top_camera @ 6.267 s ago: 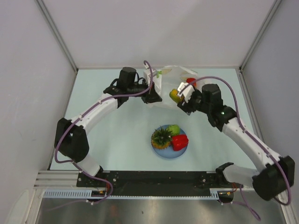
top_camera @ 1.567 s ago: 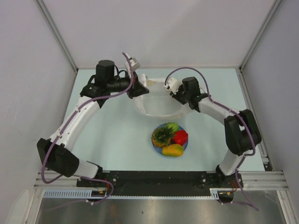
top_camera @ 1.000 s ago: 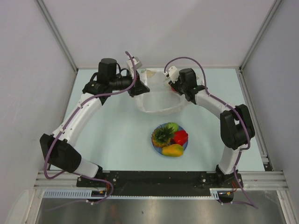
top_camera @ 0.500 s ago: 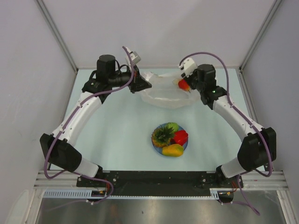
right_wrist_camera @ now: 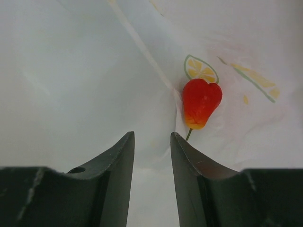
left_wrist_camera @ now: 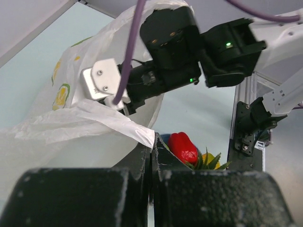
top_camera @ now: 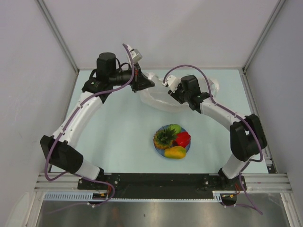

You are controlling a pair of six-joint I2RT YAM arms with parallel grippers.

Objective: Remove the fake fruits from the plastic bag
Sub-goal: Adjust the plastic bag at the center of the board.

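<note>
The plastic bag [top_camera: 158,101] lies crumpled at the back of the table. My left gripper [top_camera: 149,84] is shut on the bag's edge [left_wrist_camera: 118,125] and holds it up. My right gripper [top_camera: 166,91] is open and empty, its jaws inside the bag [right_wrist_camera: 71,71]. A small red-orange fruit with a thin stem [right_wrist_camera: 201,101] lies in the bag just beyond my right gripper [right_wrist_camera: 152,136], a little to its right and not touched. A pineapple [top_camera: 164,138], green apple [top_camera: 175,128], red pepper [top_camera: 183,139] and mango [top_camera: 175,152] sit on the blue plate [top_camera: 188,147].
The plate with the fruits stands at the table's middle, nearer than the bag. Grey walls close in the table at the back and both sides. In the left wrist view the right arm's wrist [left_wrist_camera: 170,56] hangs over the bag, with the red pepper [left_wrist_camera: 183,147] beyond.
My right gripper has swung left from the bag's right end into the bag's opening. The bag has been pulled flatter and wider. My left gripper still holds the bag's edge.
</note>
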